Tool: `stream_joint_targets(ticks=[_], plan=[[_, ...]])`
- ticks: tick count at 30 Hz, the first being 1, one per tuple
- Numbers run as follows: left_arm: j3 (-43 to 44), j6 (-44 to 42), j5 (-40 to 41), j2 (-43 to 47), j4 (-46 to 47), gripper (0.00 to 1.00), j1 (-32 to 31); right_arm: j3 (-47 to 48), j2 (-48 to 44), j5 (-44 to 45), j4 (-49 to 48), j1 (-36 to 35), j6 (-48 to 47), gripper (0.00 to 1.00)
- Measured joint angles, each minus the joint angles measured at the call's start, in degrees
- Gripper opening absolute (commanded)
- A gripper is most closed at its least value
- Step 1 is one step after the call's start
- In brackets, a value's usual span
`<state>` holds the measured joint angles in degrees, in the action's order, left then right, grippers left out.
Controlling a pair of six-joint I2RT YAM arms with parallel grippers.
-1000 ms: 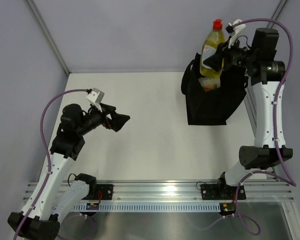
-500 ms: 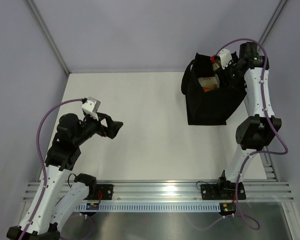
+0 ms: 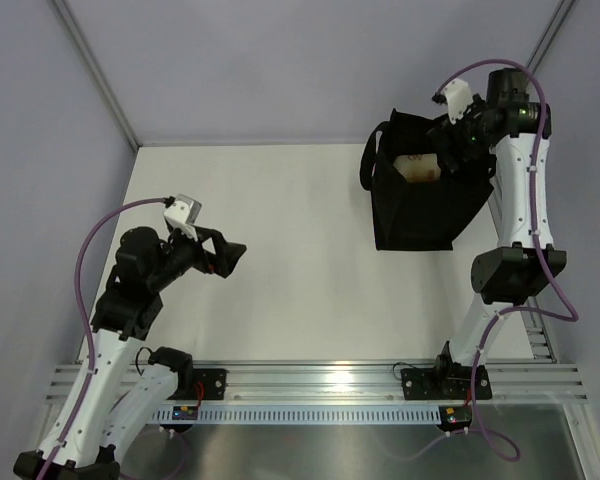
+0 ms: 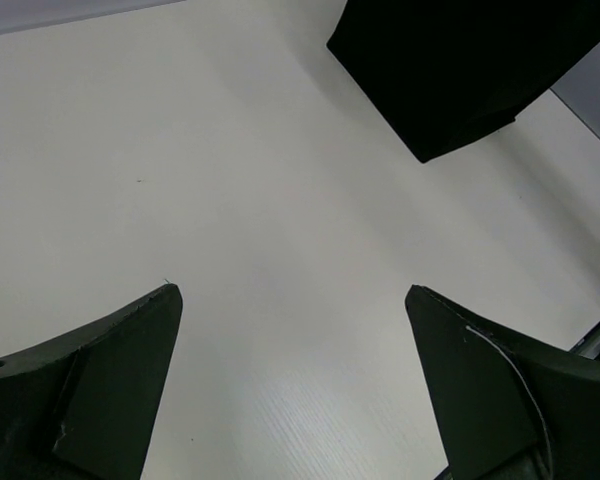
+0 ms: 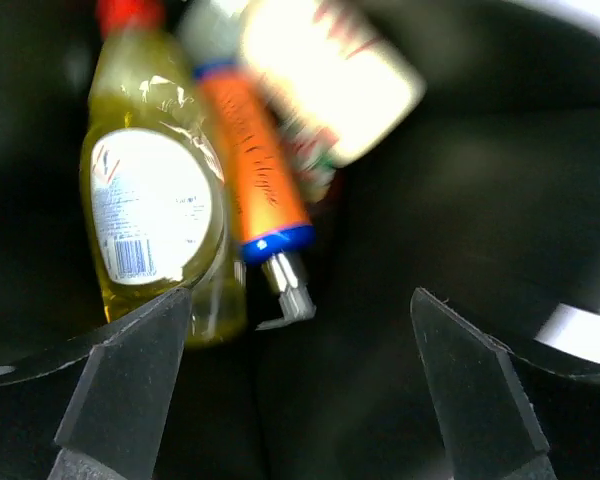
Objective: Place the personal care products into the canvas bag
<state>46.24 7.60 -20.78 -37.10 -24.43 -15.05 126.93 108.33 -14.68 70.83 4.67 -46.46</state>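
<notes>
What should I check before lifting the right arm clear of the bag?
1. Right end effector open, holding nothing: ok.
2. Yellow bottle lying inside the canvas bag: ok.
3. Orange bottle and cream bottle beside it: ok.
4. All six products in the bag: cannot tell, three show clearly.
5. Left end effector open, apart from the bag: ok.
</notes>
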Motion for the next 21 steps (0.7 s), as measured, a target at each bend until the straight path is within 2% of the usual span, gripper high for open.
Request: stream_joint_targets(ticks=[3,6,9,16,21], plan=[[0.0,0.4,0.0,-0.3,-0.1,0.99,0.0,5.6,-1.9,-0.3,-1.2,0.0,5.9,0.99],[0.0,0.8,0.0,-0.3,-0.3,0.99,0.0,4.9,-7.8,0.1,-4.1,0.0,13.9,1.00],[0.0,1.3,0.1,0.6,-1.5,0.99,0.0,-1.2,-16.5,0.0,-8.2,0.0,21.0,0.99],[0.0,2.9,0.3,5.1,-3.5,0.99,0.0,-24.2,-41.9,1.8,-18.8,0.1,37.6,0.99],[-0.4,4.2,0.2,8.9,-3.7,0.99,0.0,-37.1,-55.7,5.4,-23.4,0.1,42.7,1.00]])
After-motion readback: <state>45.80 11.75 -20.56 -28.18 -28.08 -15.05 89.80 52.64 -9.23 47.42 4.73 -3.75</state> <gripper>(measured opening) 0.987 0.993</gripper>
